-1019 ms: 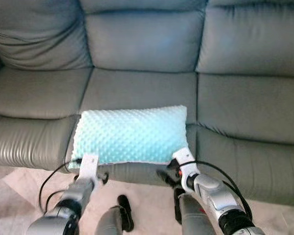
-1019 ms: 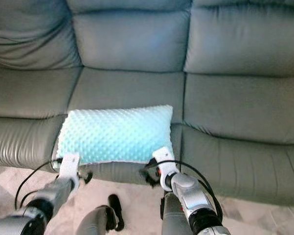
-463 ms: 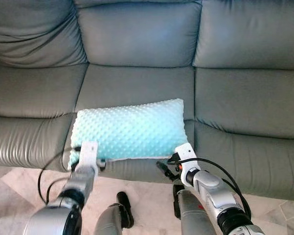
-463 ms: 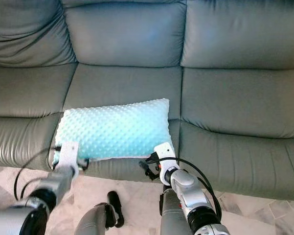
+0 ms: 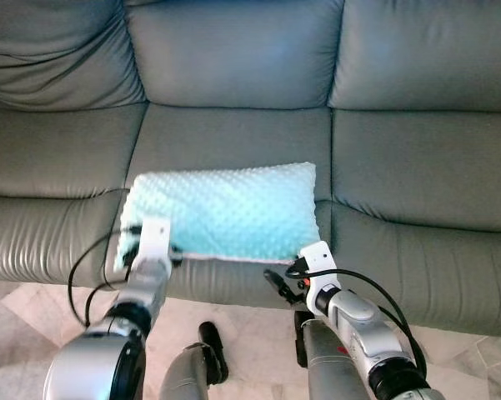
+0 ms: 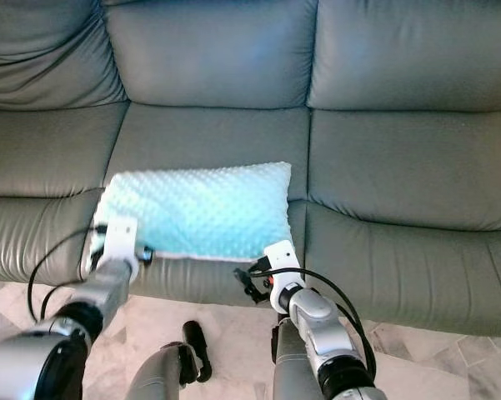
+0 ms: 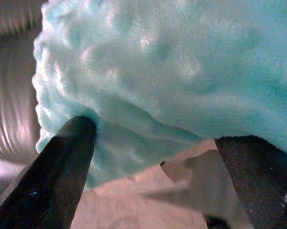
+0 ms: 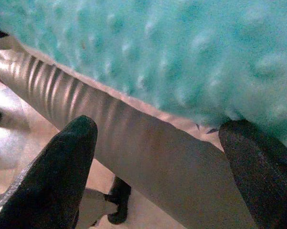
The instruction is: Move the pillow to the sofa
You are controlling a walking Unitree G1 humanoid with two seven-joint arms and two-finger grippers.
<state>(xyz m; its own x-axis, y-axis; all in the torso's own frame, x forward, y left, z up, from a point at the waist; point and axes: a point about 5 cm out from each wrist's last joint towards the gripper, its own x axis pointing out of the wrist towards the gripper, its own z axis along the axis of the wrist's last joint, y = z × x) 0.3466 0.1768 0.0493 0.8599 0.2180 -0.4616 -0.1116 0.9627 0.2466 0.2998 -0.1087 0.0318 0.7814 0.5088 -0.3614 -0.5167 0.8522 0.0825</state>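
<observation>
A mint-green dotted pillow (image 5: 225,212) lies flat on the middle seat of the grey leather sofa (image 5: 417,175), near the seat's front edge. My left gripper (image 5: 150,252) is at the pillow's front left corner. In the left wrist view it (image 7: 155,138) stands open, and one finger (image 7: 69,143) touches the pillow's (image 7: 172,62) corner. My right gripper (image 5: 285,275) is just below the pillow's front right corner. In the right wrist view it (image 8: 157,129) is open too, with the pillow (image 8: 181,47) above and the sofa's front roll (image 8: 148,148) between its fingers.
The sofa's back cushions (image 5: 233,50) rise behind the pillow. Bare seat lies to the left (image 5: 50,150) and to the right (image 5: 425,167). Beige tiled floor (image 5: 33,317) runs along the sofa's front, and my dark legs (image 5: 208,362) stand on it.
The view has shifted down the sofa. The pillow now lies a little further back on the seat, and my left arm has reached forward to its corner.
</observation>
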